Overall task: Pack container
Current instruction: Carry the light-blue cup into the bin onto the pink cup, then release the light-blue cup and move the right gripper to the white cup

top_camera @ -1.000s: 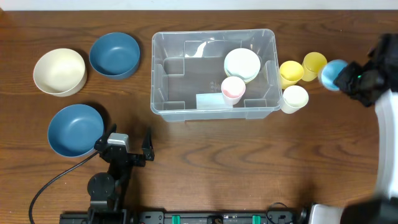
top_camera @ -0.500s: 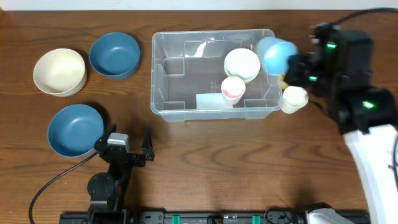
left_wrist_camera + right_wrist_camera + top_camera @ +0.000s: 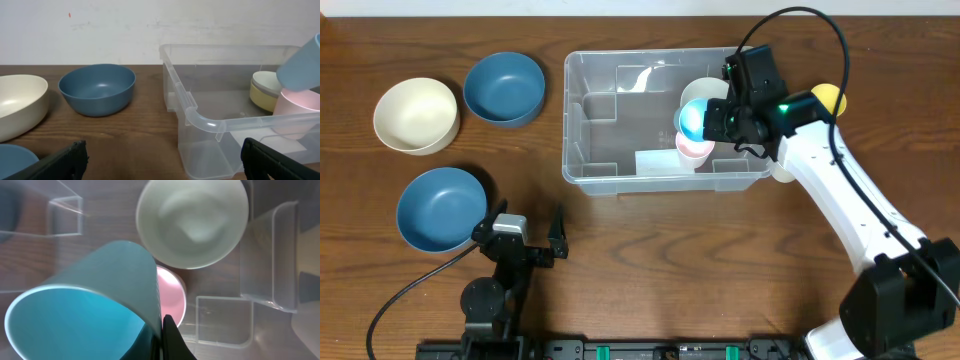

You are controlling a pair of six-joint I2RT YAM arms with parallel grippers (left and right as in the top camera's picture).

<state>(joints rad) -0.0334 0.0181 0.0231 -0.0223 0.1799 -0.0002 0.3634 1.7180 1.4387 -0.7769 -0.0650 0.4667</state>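
The container (image 3: 571, 120) is a large clear bin at the middle back of the table. Inside it sit a stack of pale bowls (image 3: 706, 93) and a pink cup (image 3: 696, 150). My right gripper (image 3: 716, 122) hangs over the bin's right half, shut on the rim of a light blue cup (image 3: 691, 119). In the right wrist view the blue cup (image 3: 95, 305) is tilted above the pink cup (image 3: 172, 292) and the white bowl (image 3: 192, 222), with its wall pinched at the gripper (image 3: 162, 336). My left gripper (image 3: 532, 240) rests open and empty near the front edge, facing the container (image 3: 200, 120).
Two blue bowls (image 3: 504, 88) (image 3: 441, 208) and a cream bowl (image 3: 415, 115) stand left of the bin. A yellow cup (image 3: 828, 97) and a white cup (image 3: 784, 172) stand right of it, partly hidden by my right arm.
My right arm has carried the blue cup leftward from the table's right side to above the container's right half. The left arm has not moved.
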